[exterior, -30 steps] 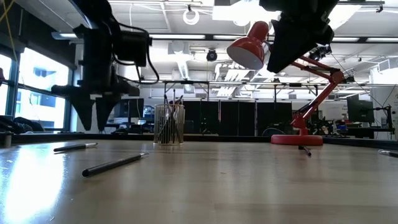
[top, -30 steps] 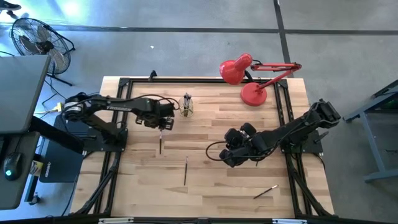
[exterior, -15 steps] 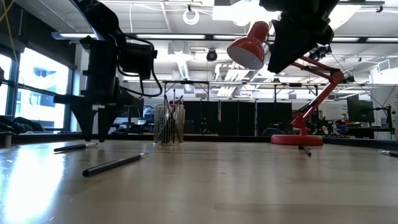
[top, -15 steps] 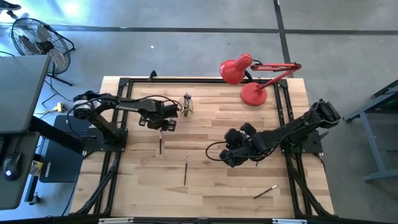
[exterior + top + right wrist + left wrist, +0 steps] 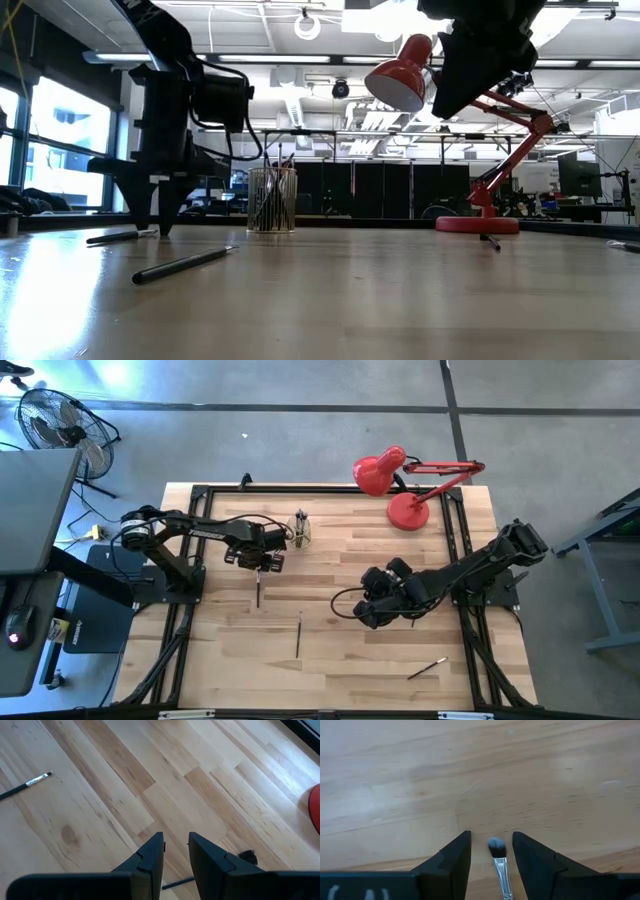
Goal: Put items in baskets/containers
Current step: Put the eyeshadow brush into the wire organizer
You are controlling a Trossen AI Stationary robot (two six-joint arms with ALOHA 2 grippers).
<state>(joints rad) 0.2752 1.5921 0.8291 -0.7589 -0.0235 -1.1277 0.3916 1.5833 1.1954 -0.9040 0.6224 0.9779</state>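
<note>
A thin dark brush (image 5: 258, 594) lies flat on the table left of centre; its bristle head shows in the left wrist view (image 5: 496, 848). My left gripper (image 5: 261, 566) is open and low over it (image 5: 152, 228), pointing down, with a finger on either side of the bristle end and apart from it (image 5: 491, 845). The clear cup (image 5: 300, 536) stands upright beyond it with several brushes inside (image 5: 272, 200). Three more brushes lie on the table (image 5: 298, 635) (image 5: 427, 667). My right gripper (image 5: 363, 612) hovers right of centre, slightly open and empty (image 5: 176, 851).
A red desk lamp stands at the far right, its round base (image 5: 408, 510) on the table and its head (image 5: 378, 472) over the far edge. A black frame rims the table (image 5: 200, 492). Bare wood lies between the arms and along the near edge.
My left gripper has gone down toward the brush on the table and a little toward the near edge, and its fingertips now stand just above the wood around the brush's head. The brush, the cup and my right arm have stayed where they were.
</note>
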